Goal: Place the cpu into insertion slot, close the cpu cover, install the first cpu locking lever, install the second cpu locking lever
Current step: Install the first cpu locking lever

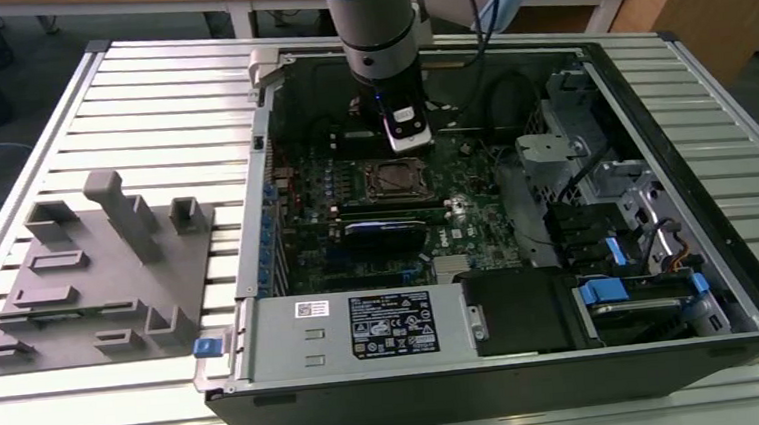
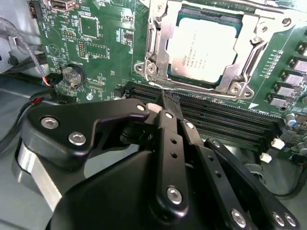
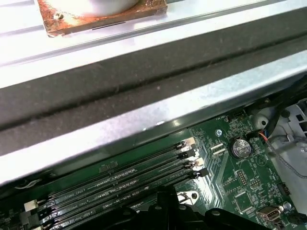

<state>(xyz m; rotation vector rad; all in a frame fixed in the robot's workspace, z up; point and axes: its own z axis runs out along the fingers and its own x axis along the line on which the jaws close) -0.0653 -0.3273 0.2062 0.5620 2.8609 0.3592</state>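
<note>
In the second wrist view, the gripper (image 2: 169, 103) is hovering with fingers together, empty, beside the memory slots (image 2: 225, 122). Rightward, the cpu (image 2: 204, 48) is already sitting in the insertion slot (image 2: 158, 72), the cpu cover (image 2: 249, 48) lying down over it. Judging so, the locking levers are not in hand, needing a thin wire lever caught.

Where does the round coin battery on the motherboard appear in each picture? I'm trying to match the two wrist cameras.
Exterior view: I cannot pick it out on the motherboard.
Second wrist view: coin battery sits on the green board, beside the end of the long black memory slots.
First wrist view: it lies just past the slots' clipped ends.
Shared landmark: the memory slots.
</note>
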